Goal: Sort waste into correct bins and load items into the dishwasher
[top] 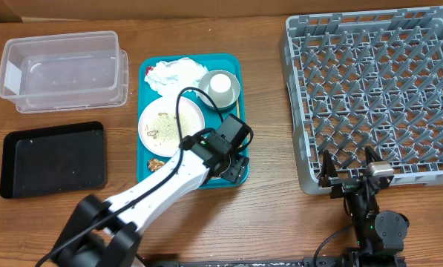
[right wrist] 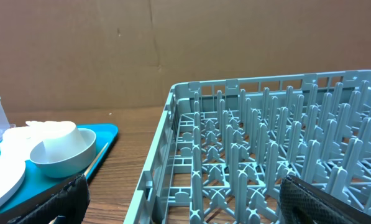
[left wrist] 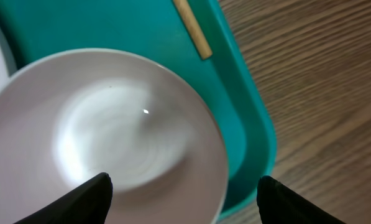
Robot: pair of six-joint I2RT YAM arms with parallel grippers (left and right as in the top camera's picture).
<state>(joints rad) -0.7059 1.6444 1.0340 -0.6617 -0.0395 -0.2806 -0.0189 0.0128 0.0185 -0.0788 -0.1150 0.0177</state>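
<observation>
**Fingers (left wrist: 92, 198) spread on both sides, nothing grasped**

Your left gripper (left wrist: 185, 205) hangs low over the near right corner of the teal rectangular plastic tray (top: 145, 100). Its jaws are released, and the rim of the smaller white round plate (left wrist: 123, 137) lies between the two dark tips. One tip is over the plate and the other is out past the tray's lip. You cannot tell whether either tip touches anything. Your right gripper (top: 348, 171) rests just before the near wall of the rack, wide apart and empty.

Everything stands on the brown wooden table (top: 266, 222).
- **Rack:** The large square grey plastic dish rack (top: 377, 89), with its grid of upright pegs, fills the far right.
- **Tub:** The clear plastic rectangular tub (top: 61, 70) sits far left.
- **Black tray:** The shallow black rectangular tray (top: 54, 159) lies just in front of the tub.

On the teal tray:
- **Large plate:** The large pale round plate (top: 169, 122) is at the left, scattered with white rice-like grains (top: 162, 127).
- **Bowl and cup:** The grey-rimmed bowl (top: 234, 95) is at the far right corner, with the small white cup (top: 220, 85) inside it.
- **Napkins:** The crumpled white paper napkins (top: 178, 73) are at the far left, with a red scrap (top: 151, 72) at their edge.
- **Stick:** A thin wooden stick (left wrist: 192, 28) lies on the tray just past the small plate.
- **Food bits:** Small brown food bits (top: 156, 164) sit at the near left corner.

From overhead, your white left forearm (top: 162, 185) covers the small plate and the tray's near edge. A black cable (top: 179, 111) arcs over the large plate.
</observation>
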